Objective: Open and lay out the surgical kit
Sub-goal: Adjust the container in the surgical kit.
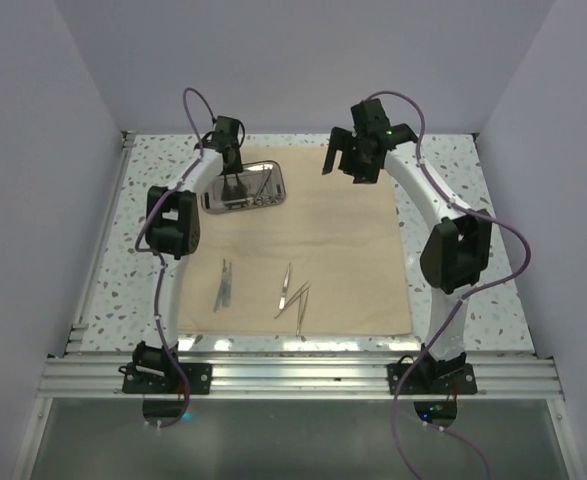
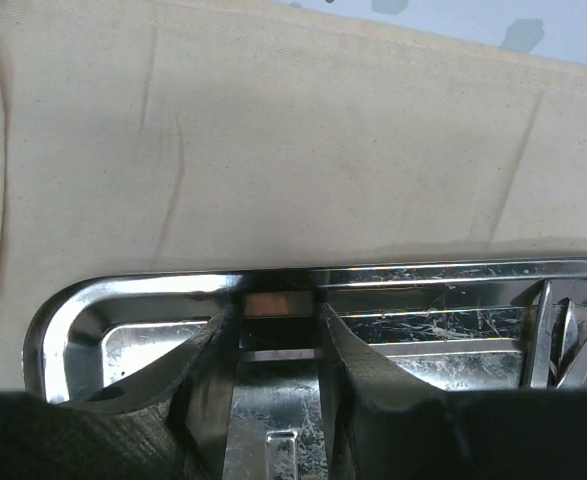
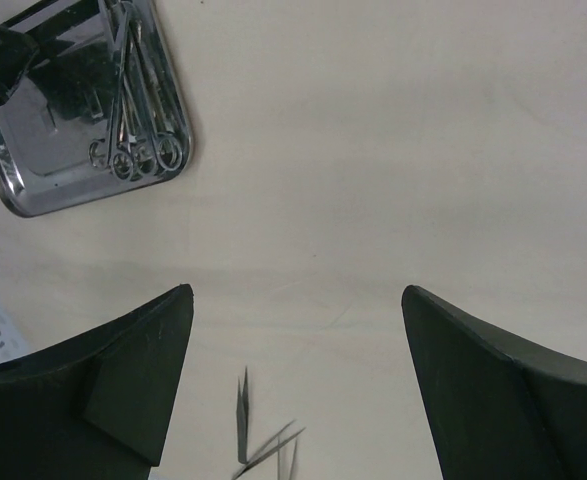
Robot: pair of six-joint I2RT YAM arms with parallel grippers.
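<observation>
Silver tweezers [image 1: 223,284]: lying nearest the arm bases on the near part of the cloth, with a few more thin silver pieces [image 1: 285,286] fanning out just to the right. That bit is looking done.
Beige cloth [image 1: 353,250]: lying unfolded and pretty flat on the speckled surface [image 1: 473,190], only faint creases showing, so I'm guessing the opening part is finished.
Right hand [image 3: 295,292]: hanging above the far right of the cloth, fingers spread wide and carrying nothing.
Steel tray [image 3: 43,150]: sitting on the far left corner of the cloth, looking shiny and scratched up, with rounded corners.
Ring-handled instruments [image 3: 138,150]: lying side by side in the tray, waiting to come out. That's what's left, I reckon.
Left hand [image 2: 276,330]: reaching down into the tray, fingers a narrow gap apart with shiny metal showing between them. I honestly can't tell whether it's pinching anything.
</observation>
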